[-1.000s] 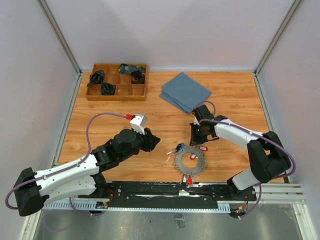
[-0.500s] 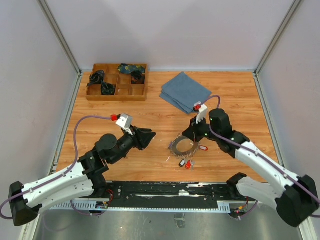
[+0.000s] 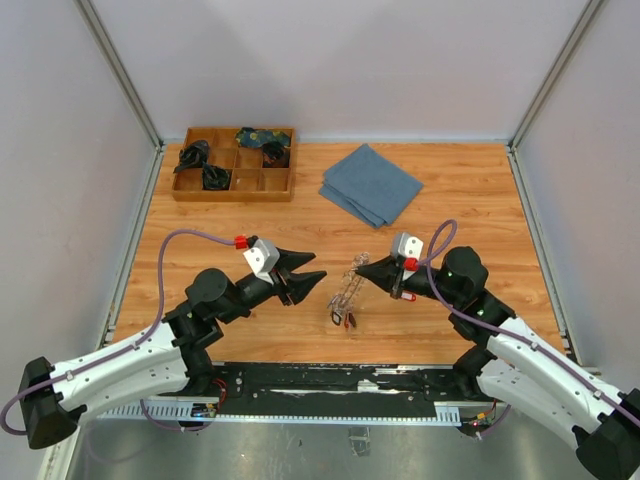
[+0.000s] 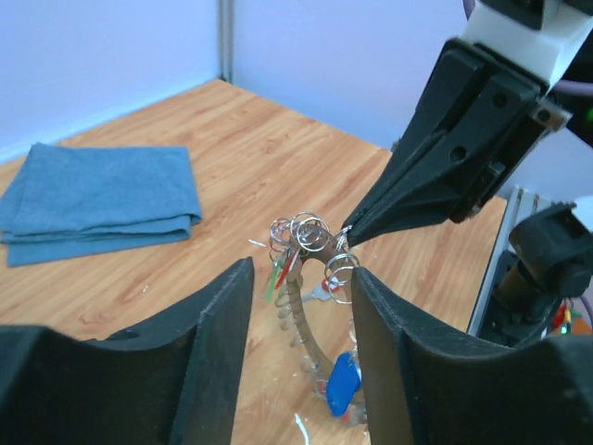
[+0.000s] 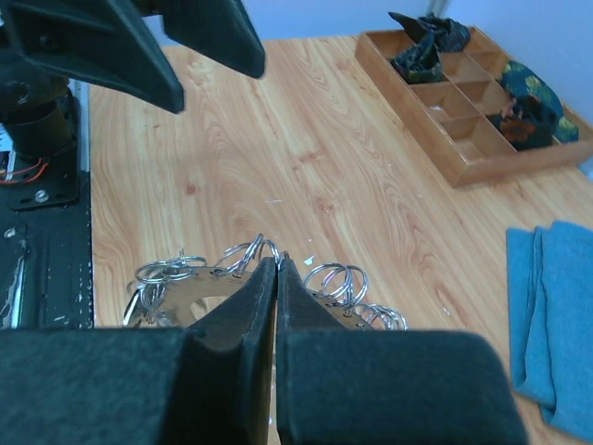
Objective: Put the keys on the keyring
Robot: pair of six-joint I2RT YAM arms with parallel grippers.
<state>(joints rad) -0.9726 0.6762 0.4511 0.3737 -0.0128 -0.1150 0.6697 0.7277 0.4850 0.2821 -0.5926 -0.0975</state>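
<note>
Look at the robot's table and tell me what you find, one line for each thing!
Surface: wooden tabletop, with a few tiny pale specks near the middle.
Job's things: keyring held up on edge by its top; keys with red and blue tags dangle at its bottom.
Clutter: folded blue cloth; wooden tray with dark items in some compartments.
Grippers: right gripper shut on the keyring; left gripper open, pointing at the keyring without gripping it.
Cables: a purple cable loops over each arm, no tangles seen.
Surroundings: pale walls; black rail at the near edge.
</note>
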